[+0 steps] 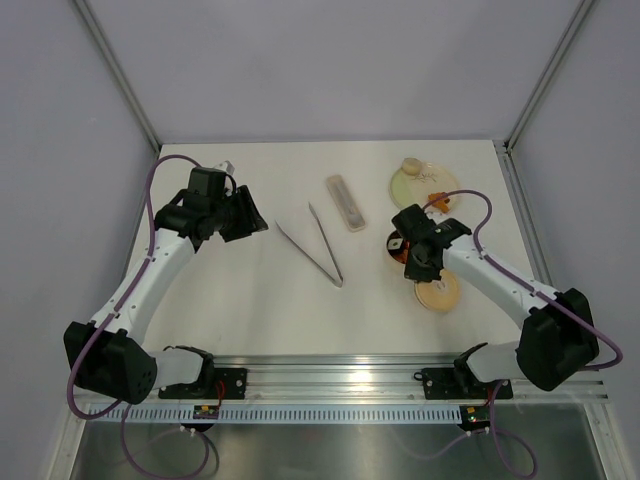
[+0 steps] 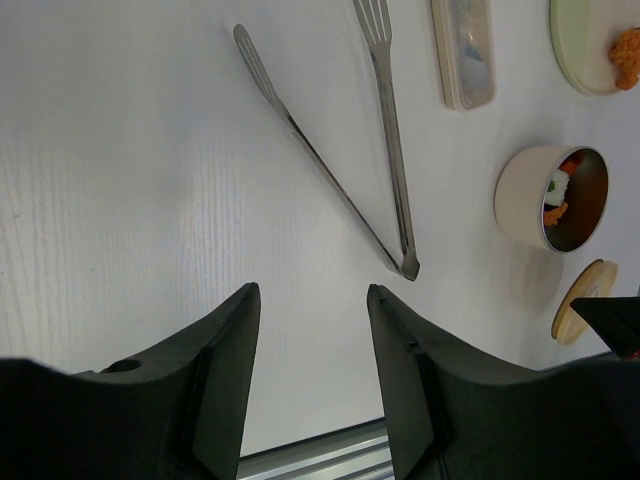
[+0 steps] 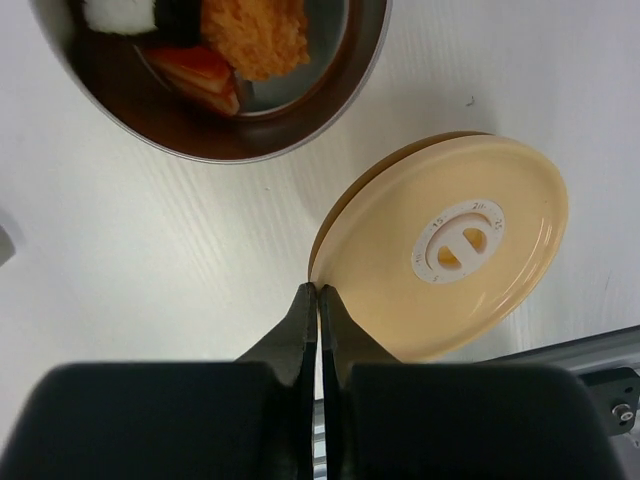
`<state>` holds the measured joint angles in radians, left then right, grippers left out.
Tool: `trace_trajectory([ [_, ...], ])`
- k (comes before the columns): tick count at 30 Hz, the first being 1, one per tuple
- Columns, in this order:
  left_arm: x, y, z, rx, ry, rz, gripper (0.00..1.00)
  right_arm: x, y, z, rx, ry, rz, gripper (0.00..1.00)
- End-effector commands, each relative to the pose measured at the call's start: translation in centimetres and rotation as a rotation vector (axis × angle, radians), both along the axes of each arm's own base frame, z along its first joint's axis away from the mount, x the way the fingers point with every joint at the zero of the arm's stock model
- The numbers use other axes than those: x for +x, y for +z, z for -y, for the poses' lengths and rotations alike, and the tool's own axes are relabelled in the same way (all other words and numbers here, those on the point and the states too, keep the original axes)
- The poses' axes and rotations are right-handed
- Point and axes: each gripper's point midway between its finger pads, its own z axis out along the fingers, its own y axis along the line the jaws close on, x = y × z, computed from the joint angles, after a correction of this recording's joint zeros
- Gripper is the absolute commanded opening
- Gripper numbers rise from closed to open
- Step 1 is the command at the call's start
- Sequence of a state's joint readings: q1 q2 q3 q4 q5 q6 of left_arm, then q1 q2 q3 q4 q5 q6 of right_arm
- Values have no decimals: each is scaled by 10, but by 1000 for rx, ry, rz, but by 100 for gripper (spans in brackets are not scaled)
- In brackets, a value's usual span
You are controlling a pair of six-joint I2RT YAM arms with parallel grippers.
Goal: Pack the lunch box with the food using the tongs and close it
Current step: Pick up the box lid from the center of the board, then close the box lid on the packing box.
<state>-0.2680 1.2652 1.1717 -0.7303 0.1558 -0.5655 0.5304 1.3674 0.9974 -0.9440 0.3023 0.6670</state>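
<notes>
The lunch box (image 3: 330, 120) stands open, with an orange piece (image 3: 255, 35), a red piece (image 3: 195, 72) and a white-black piece (image 3: 125, 12) of food inside. Its tan lid (image 3: 450, 250) is held tilted off the table beside it. My right gripper (image 3: 318, 292) is shut, its tips pinching the lid's rim. The tongs (image 1: 315, 245) lie in a V at mid-table. My left gripper (image 2: 310, 292) hovers open and empty, short of the tongs' joint (image 2: 408, 268). A beige bun (image 1: 409, 166) and orange food (image 2: 627, 55) sit on the plate (image 1: 420, 185).
A pale oblong case (image 1: 345, 203) lies between the tongs and the plate. The metal rail (image 1: 330, 380) runs along the near table edge, close behind the lid.
</notes>
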Motion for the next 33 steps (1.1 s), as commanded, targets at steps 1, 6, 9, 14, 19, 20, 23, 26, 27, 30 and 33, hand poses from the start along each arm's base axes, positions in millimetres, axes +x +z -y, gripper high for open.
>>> trace_trajectory([
  [1, 9, 21, 2, -11, -2, 88, 51, 17, 35, -1, 4, -22, 106, 0],
  [6, 8, 21, 2, -10, -5, 88, 51, 38, 61, -5, -13, 8, 166, 0],
  [9, 8, 22, 1, -9, -2, 88, 51, 55, 73, -9, -42, 45, 194, 0],
  [14, 6, 23, 0, -4, 2, 93, 51, 88, 84, -26, -70, 129, 201, 0],
  [19, 3, 24, -4, 7, 10, 93, 51, 112, 69, -47, -63, 198, 164, 0],
  [20, 3, 23, -5, 10, 12, 91, 51, 113, 71, -49, -58, 205, 166, 0],
  [23, 2, 22, -5, 11, 13, 89, 51, 120, 59, -57, -48, 229, 146, 0],
  [26, 1, 20, -6, 13, 15, 85, 51, 123, 47, -60, -62, 243, 116, 0],
  [27, 1, 20, -5, 12, 14, 85, 51, 125, 43, -60, -65, 244, 114, 0],
  [30, 1, 20, -5, 11, 13, 84, 51, 129, 34, -63, -65, 254, 106, 0],
  [33, 1, 22, -6, 13, 16, 87, 51, 130, 28, -66, -62, 263, 89, 0],
])
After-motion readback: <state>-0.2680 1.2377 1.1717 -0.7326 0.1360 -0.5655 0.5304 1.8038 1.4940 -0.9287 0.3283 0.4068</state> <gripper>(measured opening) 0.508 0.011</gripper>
